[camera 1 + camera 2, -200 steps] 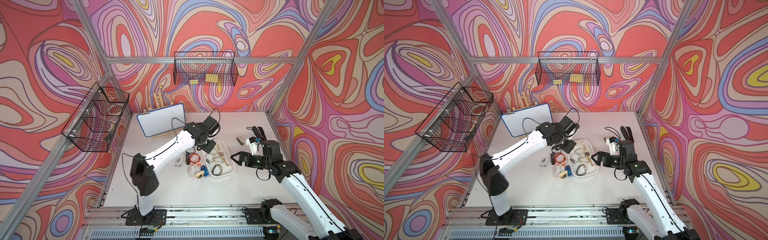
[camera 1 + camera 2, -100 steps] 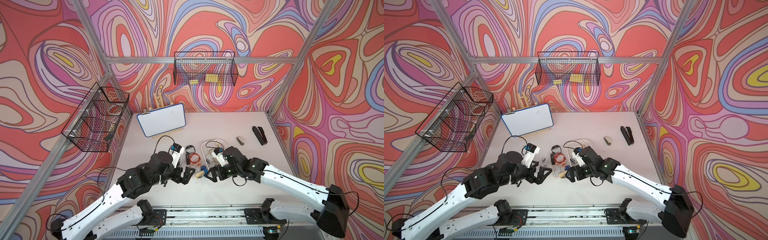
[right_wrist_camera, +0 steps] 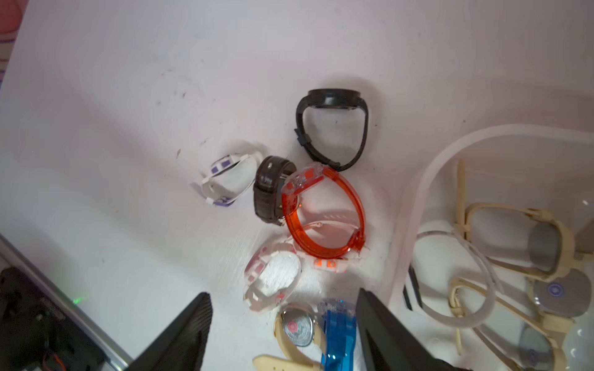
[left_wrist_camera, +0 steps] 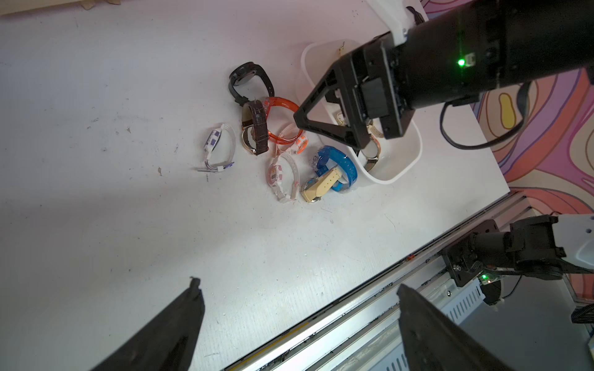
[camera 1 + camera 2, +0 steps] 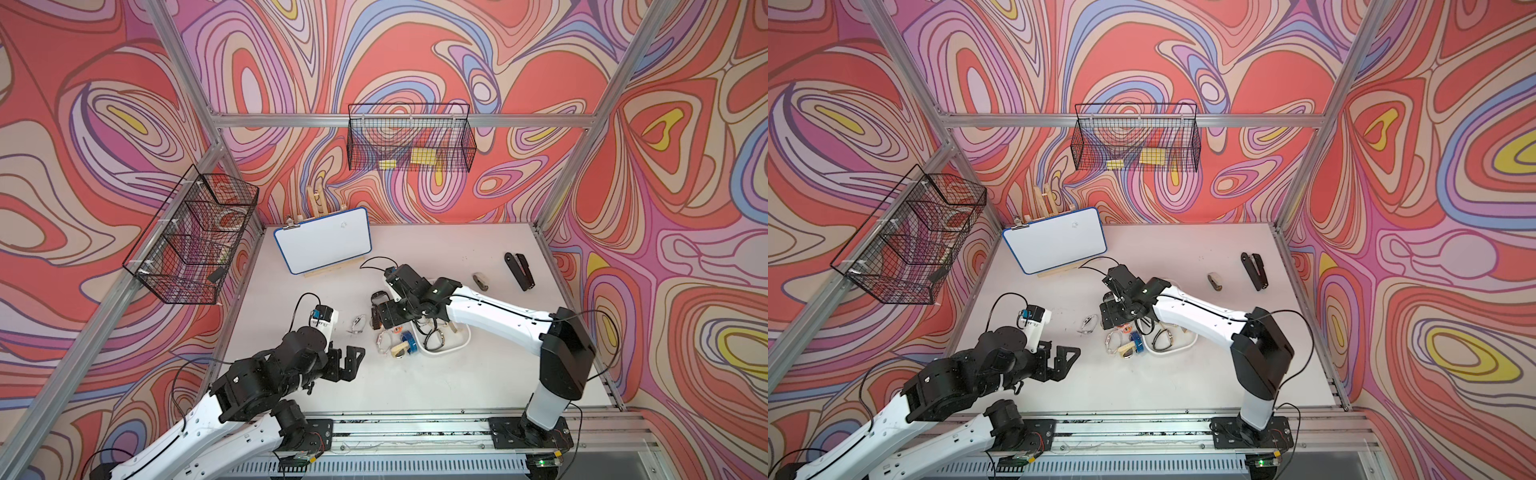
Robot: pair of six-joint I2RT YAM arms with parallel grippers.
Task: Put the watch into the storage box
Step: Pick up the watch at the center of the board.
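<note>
top views: high, front, downward | wrists: close, downward | shared: probably watch pile (image 4: 257, 128)

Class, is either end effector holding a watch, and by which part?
Neither. The left end effector and right end effector are both open, gripping nothing.

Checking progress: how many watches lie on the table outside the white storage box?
8, clustered beside the storage box: black watch, brown watch, orange watch, purple-white watch, orange-white watch, pink-white watch, blue watch, cream watch. The right claw may hide more.
</note>
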